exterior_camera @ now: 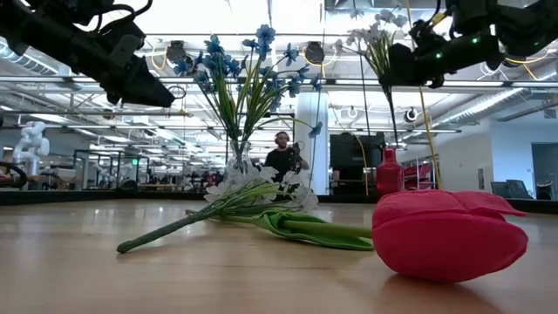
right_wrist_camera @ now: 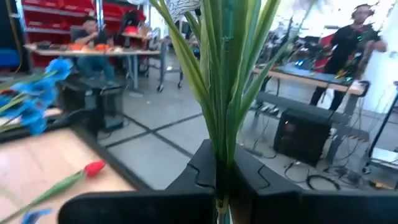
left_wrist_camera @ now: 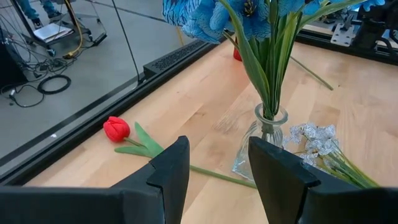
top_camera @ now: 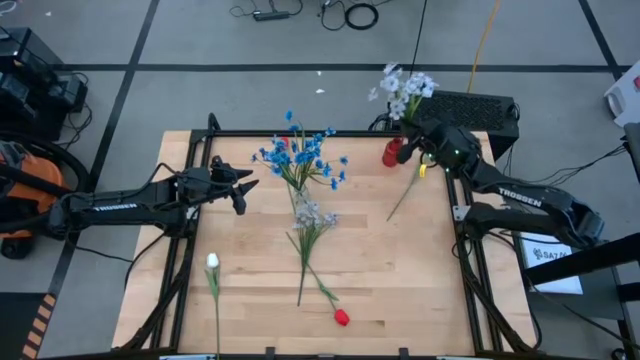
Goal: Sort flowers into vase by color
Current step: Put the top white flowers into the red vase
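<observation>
Right wrist view, white flower stems (right_wrist_camera: 221,112) pinched between right gripper (right_wrist_camera: 219,171) fingers

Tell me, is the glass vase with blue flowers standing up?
Yes, upright: the glass vase stands on its base and the blue flowers point up.

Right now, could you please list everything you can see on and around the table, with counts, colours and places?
Blue flowers: one bunch, blue, standing in the glass vase.
Glass vase: one, clear, table centre.
White-lilac spray: one, pale, lying beside the glass vase.
Red tulips: two, red, one lying near the front edge, one at the back edge.
White tulip: one, white, lying front left.
Red vase: one, red, back right.
White-lilac bunch: one, pale, held over the red vase.
Loose stem: one, green, lying right of centre.
Left gripper: open, hovering left of the glass vase.
Right gripper: shut on the white-lilac bunch.
</observation>
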`<move>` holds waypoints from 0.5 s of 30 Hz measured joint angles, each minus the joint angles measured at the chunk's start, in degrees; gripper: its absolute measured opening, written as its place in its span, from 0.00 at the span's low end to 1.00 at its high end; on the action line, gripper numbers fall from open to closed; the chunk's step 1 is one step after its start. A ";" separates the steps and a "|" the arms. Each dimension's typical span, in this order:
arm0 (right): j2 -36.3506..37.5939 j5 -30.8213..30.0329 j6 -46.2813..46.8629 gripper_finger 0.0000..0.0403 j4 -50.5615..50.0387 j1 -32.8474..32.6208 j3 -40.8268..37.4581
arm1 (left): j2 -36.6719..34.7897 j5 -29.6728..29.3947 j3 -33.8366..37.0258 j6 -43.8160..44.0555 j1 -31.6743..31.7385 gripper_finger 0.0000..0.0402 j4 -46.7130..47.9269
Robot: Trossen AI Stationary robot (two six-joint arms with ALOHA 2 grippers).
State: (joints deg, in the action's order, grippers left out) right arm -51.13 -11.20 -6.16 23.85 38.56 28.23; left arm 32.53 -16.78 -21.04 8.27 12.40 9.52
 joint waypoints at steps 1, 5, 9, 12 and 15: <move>-0.50 1.31 0.22 0.01 0.98 0.81 0.00 | 0.00 0.00 0.00 0.00 0.00 0.43 0.00; -1.59 5.61 1.01 0.01 3.62 3.41 0.00 | 0.00 -0.02 0.00 0.31 0.00 0.43 0.00; -2.60 7.47 2.33 0.01 5.76 5.26 0.00 | 0.00 -0.02 -0.02 0.33 -0.01 0.43 0.00; -3.58 9.83 2.47 0.01 6.61 6.42 0.00 | 0.00 -0.02 -0.02 0.33 -0.02 0.43 -0.01; -4.79 10.11 2.46 0.01 6.58 7.17 0.00 | 0.00 -0.02 -0.02 0.33 0.00 0.43 0.00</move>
State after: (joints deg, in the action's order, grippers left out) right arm -55.93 -1.08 -3.70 30.43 45.73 28.23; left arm 32.53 -16.80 -21.06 8.60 12.40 9.52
